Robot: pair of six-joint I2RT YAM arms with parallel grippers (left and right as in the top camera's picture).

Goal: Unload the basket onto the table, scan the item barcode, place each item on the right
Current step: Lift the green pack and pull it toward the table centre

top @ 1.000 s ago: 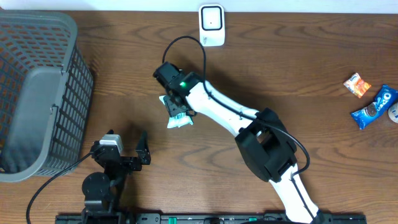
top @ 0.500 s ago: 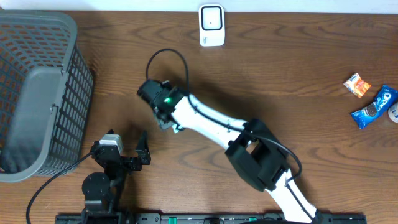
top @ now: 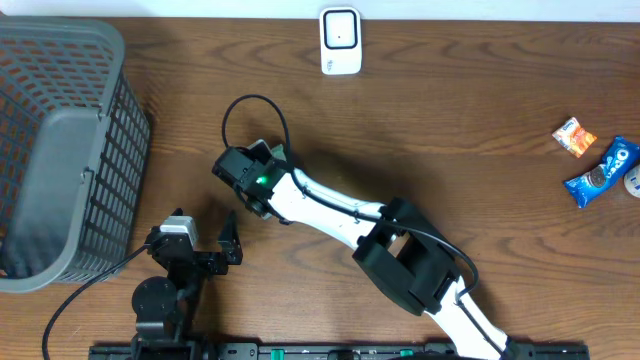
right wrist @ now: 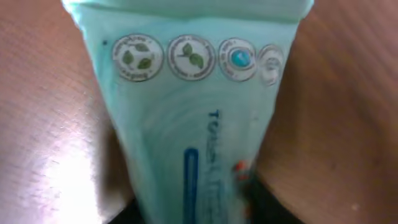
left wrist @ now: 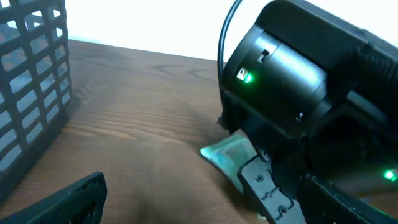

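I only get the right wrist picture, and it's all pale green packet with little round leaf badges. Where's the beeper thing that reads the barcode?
Observer: The white scanner stands at the table's far edge, apart from your packet, with bare wood between them.
Operator: Is anything big near my packet?
Observer: A grey basket sits off to its left in the overhead view.
Operator: What's the other arm doing?
Observer: The left pincer hangs open near the front edge, holding nothing.

Print on the green packet (right wrist: 193, 124) is blurred, unreadable.
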